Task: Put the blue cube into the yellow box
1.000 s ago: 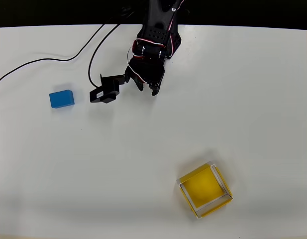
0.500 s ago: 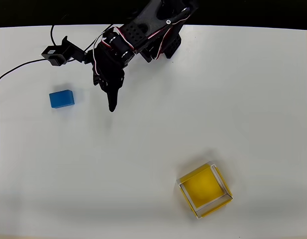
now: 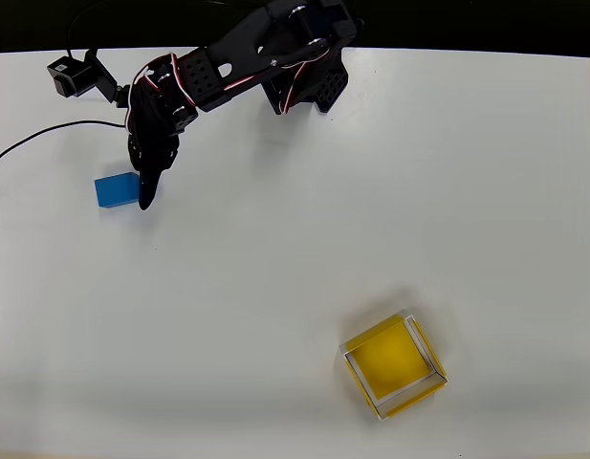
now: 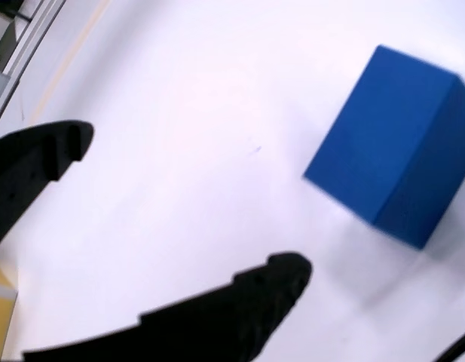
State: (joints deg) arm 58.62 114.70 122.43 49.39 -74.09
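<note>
Blue cube [image 4: 394, 147] on the white table [image 3: 371, 191], just outside the parted, empty fingers [image 4: 285, 275].

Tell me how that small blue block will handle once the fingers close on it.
The small matte blue block looks solid with flat faces and sharp edges, so it should stay stiff and rest flat, not roll. Its matte surface probably grips well. The black two-finger gripper is open with the block off to one side, so a misaligned close would likely shove it across the smooth white table.

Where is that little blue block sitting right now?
In the overhead view the blue block lies on the white table at the far left, right beside the open pincer tip, far from the yellow box at lower right.
</note>
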